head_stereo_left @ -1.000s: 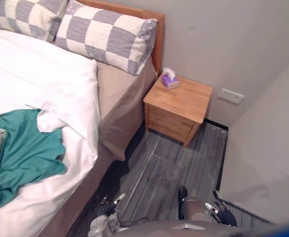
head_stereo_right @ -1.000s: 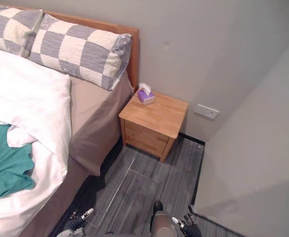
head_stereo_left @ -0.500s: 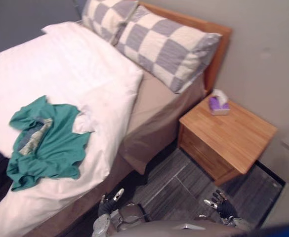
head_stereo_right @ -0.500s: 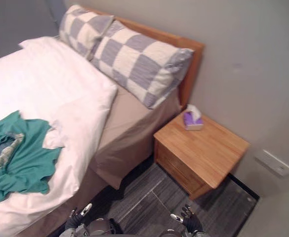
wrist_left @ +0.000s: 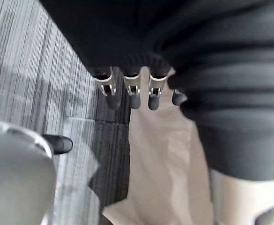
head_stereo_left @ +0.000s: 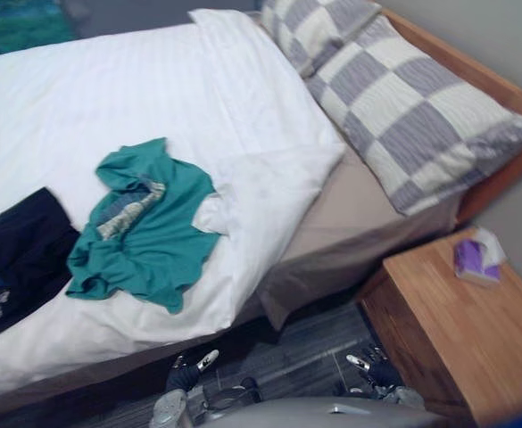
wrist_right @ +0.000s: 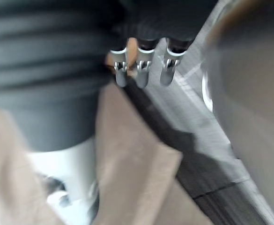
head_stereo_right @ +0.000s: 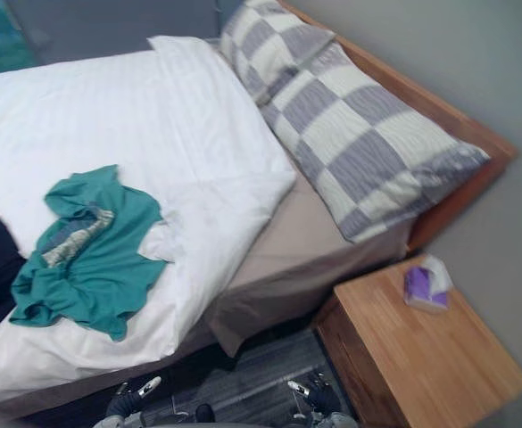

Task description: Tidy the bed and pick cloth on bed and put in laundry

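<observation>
Lying on bed (head_stereo_left: 109,80), green cloth (head_stereo_left: 149,241) is apart from left hand (head_stereo_left: 187,372).

A shirt (head_stereo_left: 145,241) lies on the duvet (head_stereo_left: 153,98) near the bed's (head_stereo_left: 359,214) near edge, with a second garment (head_stereo_left: 15,259) just left of it (the two look to touch). Right of the duvet, two pillows (head_stereo_left: 421,116) lie side by side against the headboard (head_stereo_left: 501,89). A nightstand (head_stereo_left: 466,339) stands beside the bed's head, a tissue box (head_stereo_left: 477,259) on it. The left hand (head_stereo_left: 194,367) and right hand (head_stereo_left: 372,367) hang over the floor before the bed.
</observation>
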